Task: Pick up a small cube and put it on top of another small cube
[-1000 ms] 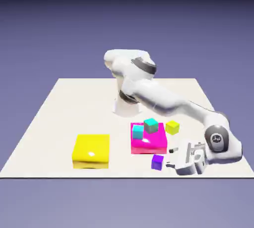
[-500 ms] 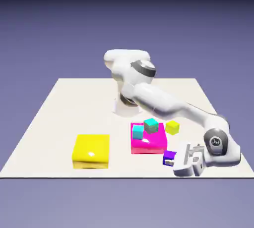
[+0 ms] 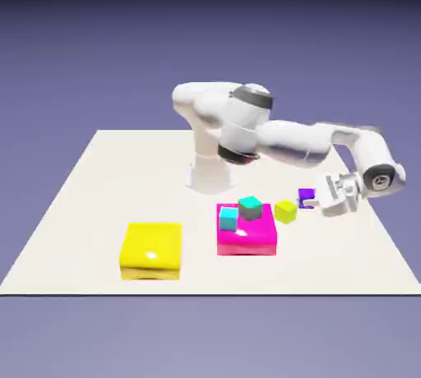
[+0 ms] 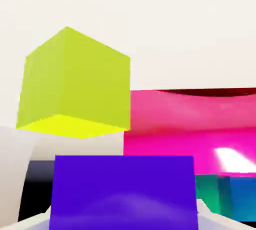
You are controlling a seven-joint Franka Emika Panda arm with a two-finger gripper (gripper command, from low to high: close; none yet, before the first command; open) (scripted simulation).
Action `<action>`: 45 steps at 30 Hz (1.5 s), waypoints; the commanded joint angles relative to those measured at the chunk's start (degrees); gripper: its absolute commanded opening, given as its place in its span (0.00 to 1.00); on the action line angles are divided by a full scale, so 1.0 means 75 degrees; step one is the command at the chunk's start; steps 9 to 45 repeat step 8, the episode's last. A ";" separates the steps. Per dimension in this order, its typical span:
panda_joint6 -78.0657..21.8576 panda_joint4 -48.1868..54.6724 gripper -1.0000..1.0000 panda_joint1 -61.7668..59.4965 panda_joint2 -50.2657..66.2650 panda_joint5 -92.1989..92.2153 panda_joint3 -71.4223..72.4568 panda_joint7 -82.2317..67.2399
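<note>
Pale tabletop beneath a blue-violet backdrop. The gripper, lying nearly sideways, is closed on the purple cube, held between its fingertips. Relation of note: the yellow-green cube lies just beyond the fingertips, near the held cube; if it is the intended base, the carried cube probably needs to travel fingertips-first, then settle on top.

Exterior: fixed, high, far – hand view: close, sharing yellow-green cube.
</note>
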 commanded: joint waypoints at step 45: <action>0.0345 -0.0781 1.00 -0.0632 0.0111 -0.0418 -0.0306 0.0046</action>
